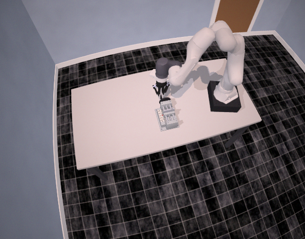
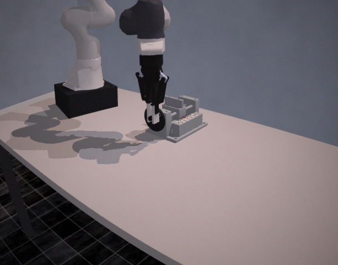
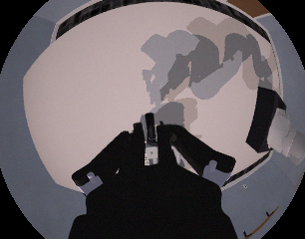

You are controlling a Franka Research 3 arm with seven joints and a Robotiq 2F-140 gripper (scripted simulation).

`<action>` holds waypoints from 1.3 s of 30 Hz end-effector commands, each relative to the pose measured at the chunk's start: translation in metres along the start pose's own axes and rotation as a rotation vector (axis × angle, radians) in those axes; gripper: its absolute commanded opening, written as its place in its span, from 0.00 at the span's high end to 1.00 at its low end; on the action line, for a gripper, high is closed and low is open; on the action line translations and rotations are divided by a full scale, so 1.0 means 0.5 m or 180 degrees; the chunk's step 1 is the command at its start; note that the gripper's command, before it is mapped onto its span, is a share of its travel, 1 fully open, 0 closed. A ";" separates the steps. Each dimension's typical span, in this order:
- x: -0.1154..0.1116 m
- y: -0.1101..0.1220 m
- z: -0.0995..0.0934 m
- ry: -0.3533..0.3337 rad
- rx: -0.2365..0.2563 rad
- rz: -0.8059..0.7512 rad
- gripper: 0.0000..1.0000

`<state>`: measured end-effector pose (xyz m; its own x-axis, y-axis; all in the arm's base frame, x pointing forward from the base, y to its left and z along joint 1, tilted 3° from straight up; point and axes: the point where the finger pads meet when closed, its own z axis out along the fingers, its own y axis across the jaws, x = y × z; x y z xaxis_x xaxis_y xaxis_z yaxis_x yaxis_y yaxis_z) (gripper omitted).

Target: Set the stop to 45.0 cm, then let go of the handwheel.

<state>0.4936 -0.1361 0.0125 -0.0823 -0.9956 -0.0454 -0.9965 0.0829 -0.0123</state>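
The black handwheel (image 1: 166, 98) (image 2: 160, 126) stands upright at the end of the grey stop device (image 1: 172, 125) (image 2: 188, 125), which also shows between my fingers in the wrist view (image 3: 151, 155). My gripper (image 1: 161, 97) (image 2: 151, 117) (image 3: 150, 120) points down at the wheel's outer face and is shut on its dark crank handle. The grey stop carriage (image 1: 168, 112) (image 2: 178, 111) sits partway along the rods. A red mark (image 1: 162, 114) (image 2: 183, 117) shows on the pale scale beside it. The scale's figures are too small to read. The fingers hide part of the wheel.
The device stands on the pale table (image 1: 108, 115) (image 2: 234, 176). The arm's black base block (image 1: 224, 107) (image 2: 91, 100) (image 3: 259, 119) is on the same table, well away from the device. The arm casts shadows across the table on the handwheel side.
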 end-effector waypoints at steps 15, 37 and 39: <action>-0.001 -0.014 0.032 0.0006 -0.0002 0.0014 0.96; 0.000 -0.013 0.065 0.0006 -0.0002 0.0014 0.96; 0.000 -0.012 0.068 0.0006 -0.0002 0.0014 0.96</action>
<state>0.5010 -0.1354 -0.0177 -0.0847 -0.9954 -0.0449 -0.9963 0.0853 -0.0112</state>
